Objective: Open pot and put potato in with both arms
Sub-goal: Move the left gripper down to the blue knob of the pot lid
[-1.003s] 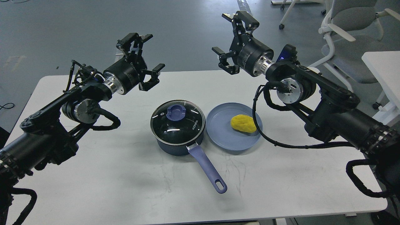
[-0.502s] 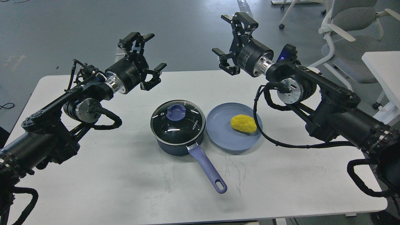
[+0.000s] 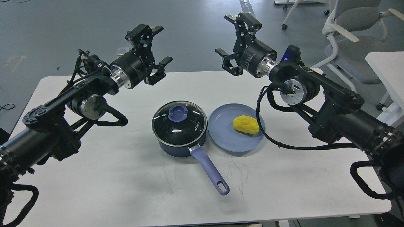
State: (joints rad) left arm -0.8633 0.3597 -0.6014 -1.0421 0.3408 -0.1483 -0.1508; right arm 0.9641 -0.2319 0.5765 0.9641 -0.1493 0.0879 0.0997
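A dark blue pot (image 3: 180,143) stands mid-table with a glass lid (image 3: 179,122) on it; the lid has a purple knob (image 3: 178,113). The pot's purple handle (image 3: 210,170) points toward the front right. A yellow potato (image 3: 246,125) lies in a blue plate (image 3: 225,138) just right of the pot. My left gripper (image 3: 157,45) is open and empty, held high behind and left of the pot. My right gripper (image 3: 228,36) is open and empty, held high behind the plate.
The white table (image 3: 126,189) carries only the pot and plate. Office chairs (image 3: 353,34) and a second white table (image 3: 386,67) stand at the right, beyond the table's edge. Grey floor lies behind.
My left gripper has moved up and to the right, toward the pot's side. My right gripper has barely moved.
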